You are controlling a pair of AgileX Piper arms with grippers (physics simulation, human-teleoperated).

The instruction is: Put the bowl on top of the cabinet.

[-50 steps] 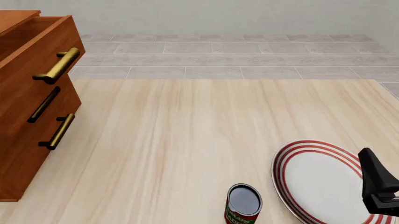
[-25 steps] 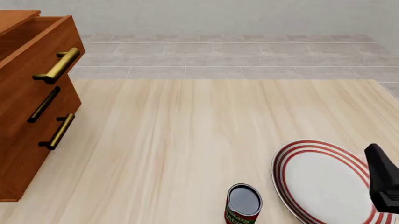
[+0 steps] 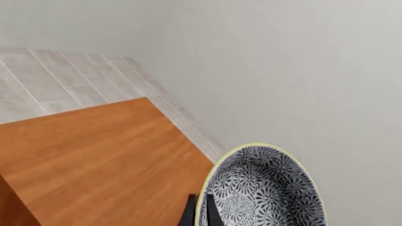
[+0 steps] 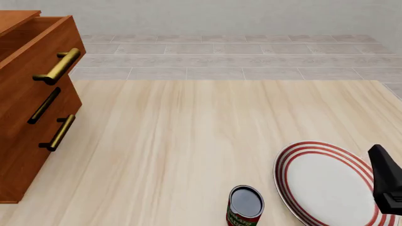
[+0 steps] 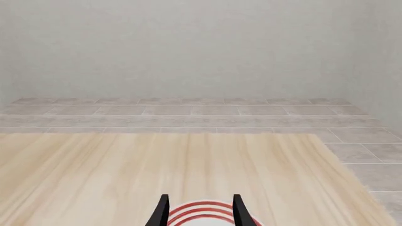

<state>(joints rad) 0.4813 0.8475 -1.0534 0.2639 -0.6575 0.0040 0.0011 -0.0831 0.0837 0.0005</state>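
The blue-grey and white floral bowl (image 3: 264, 188) with its pale yellow-green rim shows only in the left wrist view. My left gripper (image 3: 199, 216) is shut on its rim, one finger inside and one outside. The bowl hangs tilted over the flat reddish-brown top of the cabinet (image 3: 94, 155). In the front view the cabinet (image 4: 25, 113) stands at the left edge, its top drawer pulled out; the bowl and left gripper are out of that view. My right gripper (image 5: 201, 214) is open and empty, low over the plate at the front right.
A flat white plate with red rings (image 4: 323, 181) lies at the front right, under the right gripper (image 4: 384, 181). A can with a red label (image 4: 245, 205) stands just left of the plate. Brass bar handles (image 4: 60, 66) stick out from the cabinet's drawers.
The right gripper slid a little to the right over the plate, then held still. Cabinet, plate and can have not moved.
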